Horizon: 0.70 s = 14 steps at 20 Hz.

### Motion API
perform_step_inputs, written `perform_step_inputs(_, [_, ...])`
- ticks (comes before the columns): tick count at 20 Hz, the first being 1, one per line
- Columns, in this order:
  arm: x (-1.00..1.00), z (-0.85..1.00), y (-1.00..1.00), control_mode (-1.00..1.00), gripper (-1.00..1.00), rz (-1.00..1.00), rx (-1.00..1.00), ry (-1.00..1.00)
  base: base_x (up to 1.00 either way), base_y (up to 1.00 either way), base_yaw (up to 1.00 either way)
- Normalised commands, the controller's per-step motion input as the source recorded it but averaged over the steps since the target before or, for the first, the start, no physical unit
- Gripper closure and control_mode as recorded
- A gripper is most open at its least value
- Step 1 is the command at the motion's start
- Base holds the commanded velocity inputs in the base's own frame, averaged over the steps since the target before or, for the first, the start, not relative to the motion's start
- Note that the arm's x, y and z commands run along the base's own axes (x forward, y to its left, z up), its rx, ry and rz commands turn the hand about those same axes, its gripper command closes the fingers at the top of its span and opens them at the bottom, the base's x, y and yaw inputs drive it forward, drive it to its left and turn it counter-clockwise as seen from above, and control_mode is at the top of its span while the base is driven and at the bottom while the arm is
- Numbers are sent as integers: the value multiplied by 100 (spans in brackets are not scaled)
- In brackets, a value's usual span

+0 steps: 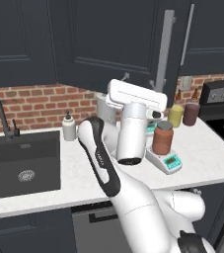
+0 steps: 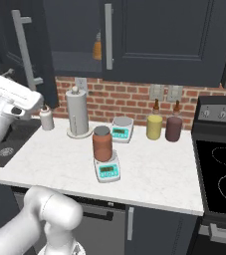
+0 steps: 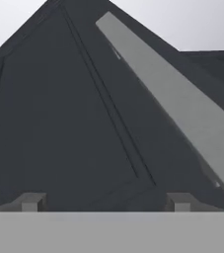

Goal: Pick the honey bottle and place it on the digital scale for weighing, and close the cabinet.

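The honey bottle (image 1: 163, 138) (image 2: 102, 143), a reddish-brown jar with a grey lid, stands upright on the digital scale (image 1: 168, 162) (image 2: 108, 172) on the white counter. My gripper (image 1: 139, 80) (image 3: 106, 202) is raised above the counter, away from the jar. It points at the cabinet door (image 1: 108, 34) (image 2: 32, 55) (image 3: 59, 123), which stands swung open. Its long grey bar handle (image 1: 166, 44) (image 2: 22, 47) (image 3: 182, 108) runs just to the right of my fingers. The jaws are open with nothing between them.
A second, boxier white scale (image 2: 122, 129), a paper towel roll (image 2: 77, 112), a yellow bottle (image 2: 154, 127) and a dark bottle (image 2: 173, 128) stand along the brick wall. An orange bottle (image 2: 98, 50) sits inside the cabinet. Sink (image 1: 22, 163) to the left, stove (image 2: 219, 174) to the right.
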Motion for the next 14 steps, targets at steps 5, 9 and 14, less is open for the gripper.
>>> perform_step_inputs(5, [56,-1,-66,-100,-100,0,7,-2,0,0,0])
perform_step_inputs(9, [50,0,-60,-100,-100,0,8,-2,0,0,0])
perform_step_inputs(14, [52,0,-60,-100,-100,0,8,0,0,0,0])
